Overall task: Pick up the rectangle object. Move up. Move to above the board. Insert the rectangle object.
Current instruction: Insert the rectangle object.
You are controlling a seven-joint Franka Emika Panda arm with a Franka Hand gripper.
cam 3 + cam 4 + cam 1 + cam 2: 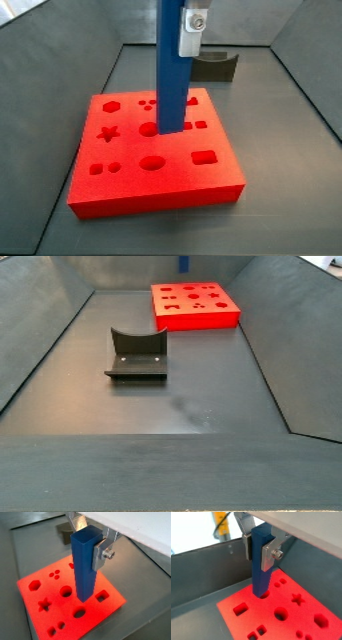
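Note:
My gripper is shut on the upper end of the rectangle object, a long blue bar that hangs upright. Silver fingers clamp it on two opposite faces in both wrist views. The bar's lower end stands over the middle of the board, a flat red block with star, hexagon, round and square holes. From these views I cannot tell whether the tip is touching the board or is inside a hole. One side view shows the board at the far end of the bin, with the bar just showing at the top edge.
The dark fixture stands on the grey floor, apart from the board, and shows behind the bar in a side view. Sloped grey bin walls enclose the floor on all sides.

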